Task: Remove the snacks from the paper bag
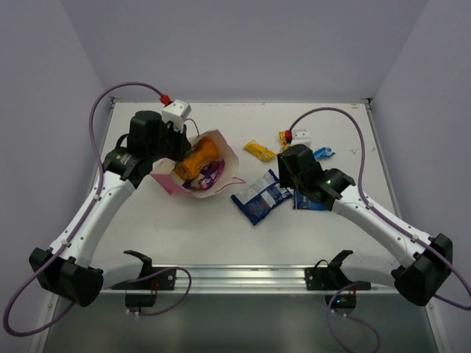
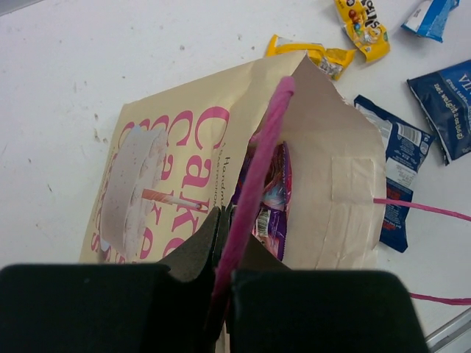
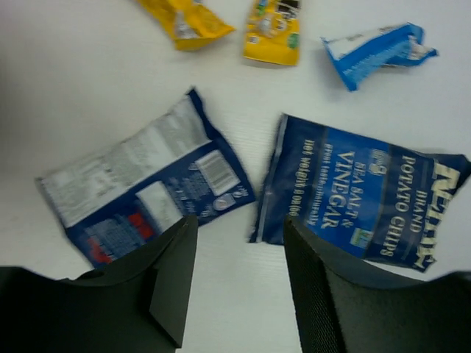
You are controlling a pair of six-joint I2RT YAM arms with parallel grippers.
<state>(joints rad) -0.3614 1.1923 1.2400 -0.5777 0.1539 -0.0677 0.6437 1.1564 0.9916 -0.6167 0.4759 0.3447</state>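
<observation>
The paper bag (image 1: 224, 153) is tipped over at centre-left with its mouth open. An orange pouch (image 1: 199, 158) and a purple packet (image 1: 214, 173) lie inside. My left gripper (image 1: 179, 149) is shut on the bag's rim and its pink handle (image 2: 259, 165); the purple packet (image 2: 271, 217) shows in the mouth. My right gripper (image 3: 239, 250) is open and empty, well above the table between two dark blue packets (image 3: 147, 191) (image 3: 368, 206). Two yellow packets (image 1: 259, 151) (image 1: 283, 137) and a tiny blue one (image 1: 324, 153) lie beyond. No teal-white packet shows.
The second pink handle (image 2: 427, 209) trails from the bag over the table toward the dark blue packet (image 1: 261, 197). The table's raised edges run along the back and sides. A metal rail (image 1: 235, 276) with the arm bases lines the near edge.
</observation>
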